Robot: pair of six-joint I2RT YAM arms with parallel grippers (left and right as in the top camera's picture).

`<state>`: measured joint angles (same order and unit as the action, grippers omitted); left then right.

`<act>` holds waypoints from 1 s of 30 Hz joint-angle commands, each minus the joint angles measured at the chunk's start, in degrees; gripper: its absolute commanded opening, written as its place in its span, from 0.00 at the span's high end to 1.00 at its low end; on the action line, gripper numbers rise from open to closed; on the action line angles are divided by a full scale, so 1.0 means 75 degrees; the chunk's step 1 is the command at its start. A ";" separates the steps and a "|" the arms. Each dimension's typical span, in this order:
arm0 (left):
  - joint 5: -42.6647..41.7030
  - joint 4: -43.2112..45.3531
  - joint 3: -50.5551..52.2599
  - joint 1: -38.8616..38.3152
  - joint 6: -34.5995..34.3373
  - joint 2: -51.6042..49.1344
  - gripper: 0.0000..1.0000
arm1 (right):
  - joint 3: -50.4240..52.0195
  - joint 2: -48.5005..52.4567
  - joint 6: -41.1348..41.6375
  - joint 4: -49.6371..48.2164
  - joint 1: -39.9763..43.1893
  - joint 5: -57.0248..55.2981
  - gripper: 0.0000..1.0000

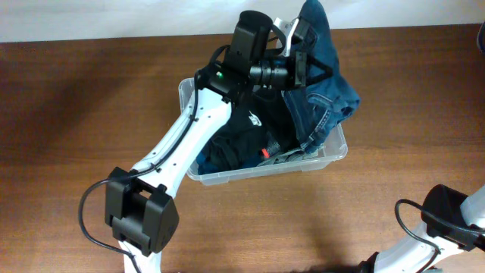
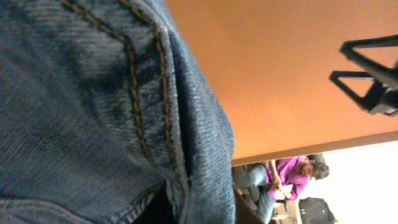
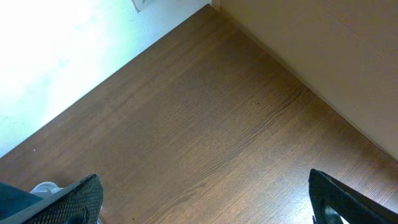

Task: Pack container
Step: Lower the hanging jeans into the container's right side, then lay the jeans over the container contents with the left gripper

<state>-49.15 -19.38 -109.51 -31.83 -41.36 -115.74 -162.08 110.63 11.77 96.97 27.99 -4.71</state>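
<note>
Two garments matter here. A black garment (image 1: 242,136) lies low inside the container (image 1: 265,173), which sits mid-desk (image 1: 91,98). The jeans (image 1: 326,91) are held up over its right side, with some denim spilling past the rim.

The left fingers (image 2: 382,102) are up at the jeans. In the wrist view one finger is clear of the cloth and the other is hidden behind denim, but they are nearly shut, with the jeans pinched between them. The right fingers (image 3: 74,199) are wide apart and empty, over bare desk well away from the tub.

The step in hand seems to be getting the jeans fully inside. To do it well, keep hold of the jeans. Carry the bulk toward the middle over the black garment, and lower it before letting go. Then tuck in the overhanging edge so nothing rides on the rim.
</note>
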 commanded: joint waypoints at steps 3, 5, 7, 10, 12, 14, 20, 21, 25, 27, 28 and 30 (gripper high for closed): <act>0.0009 -0.0408 -0.0259 0.0315 0.0557 0.0146 0.95 | 0.0012 -0.0082 0.0003 0.0044 0.0020 -0.0041 0.02; 0.0006 -0.0466 -0.0259 0.0379 0.0557 0.0146 0.95 | 0.0012 -0.0082 0.0003 0.0044 0.0020 -0.0041 0.02; 0.0009 -0.0583 -0.0259 0.0420 0.0554 0.0146 0.95 | 0.0012 -0.0082 0.0003 0.0044 0.0020 -0.0041 0.02; 0.0058 -0.0883 -0.0259 0.0443 0.0557 0.0146 0.96 | 0.0012 -0.0082 0.0003 0.0044 0.0020 -0.0044 0.02; 0.0207 -0.1180 -0.0259 0.0455 0.0557 0.0146 0.99 | 0.0012 -0.0082 0.0003 0.0044 0.0020 -0.0041 0.02; 0.0326 -0.1364 -0.0259 0.0455 0.0627 0.0149 0.99 | 0.0012 -0.0082 0.0003 0.0044 0.0020 -0.0041 0.02; 0.0560 -0.1958 -0.0262 0.0667 0.0857 0.0303 0.99 | 0.0012 -0.0082 0.0003 0.0044 0.0020 -0.0041 0.02; 0.0653 -0.2122 -0.0262 0.0743 0.0956 0.0370 0.99 | 0.0012 -0.0082 0.0003 0.0044 0.0020 -0.0041 0.02; 0.1075 -0.2725 -0.0262 0.0994 0.1338 0.0679 0.99 | 0.0012 -0.0082 0.0003 0.0044 0.0020 -0.0041 0.02; 0.1489 -0.3028 -0.0262 0.1046 0.1530 0.0889 0.99 | 0.0012 -0.0082 0.0003 0.0044 0.0020 -0.0041 0.02; 0.1679 -0.3124 -0.0262 0.1052 0.1574 0.0962 0.99 | 0.0012 -0.0082 0.0003 0.0044 0.0020 -0.0041 0.02; 0.1985 -0.3322 -0.0262 0.1049 0.1824 0.1105 0.99 | 0.0012 -0.0082 0.0003 0.0044 0.0020 -0.0041 0.02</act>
<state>-41.19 -44.01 -110.48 -24.43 -32.64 -111.77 -162.08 110.63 11.81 96.97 27.99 -4.73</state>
